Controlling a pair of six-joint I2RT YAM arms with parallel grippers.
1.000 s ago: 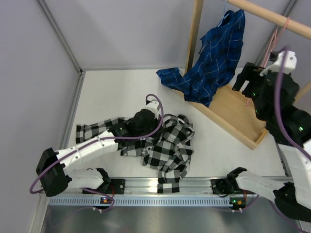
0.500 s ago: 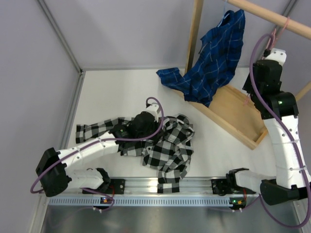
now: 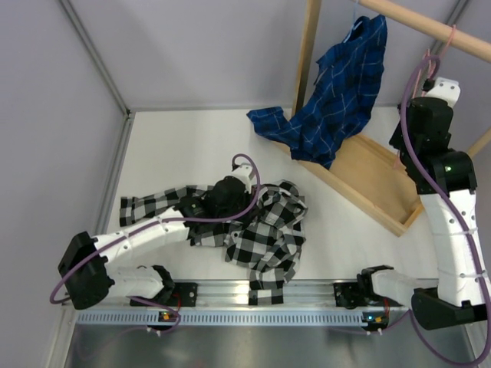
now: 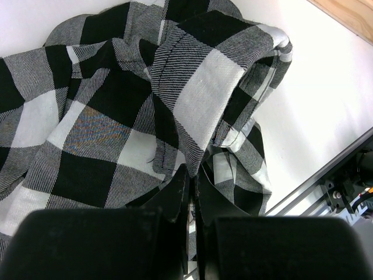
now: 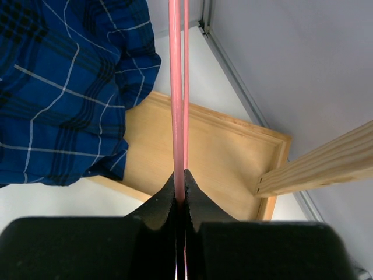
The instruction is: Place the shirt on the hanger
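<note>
Both closed, left gripper seemingly pinching shirt fold, right gripper clamping hanger wire.

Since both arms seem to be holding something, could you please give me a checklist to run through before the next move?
1. Left gripper shut on the shirt: ok, its fingers pinch a fold.
2. Right gripper shut on the hanger: ok, the wire sits between the fingers.
3. Hanger off the wooden rod: not ok, its hook hangs over the rod.
4. Shirt collar located: cannot tell, the fabric lies crumpled.
5. Blue shirt apart from the hanger: ok in the top view.
</note>
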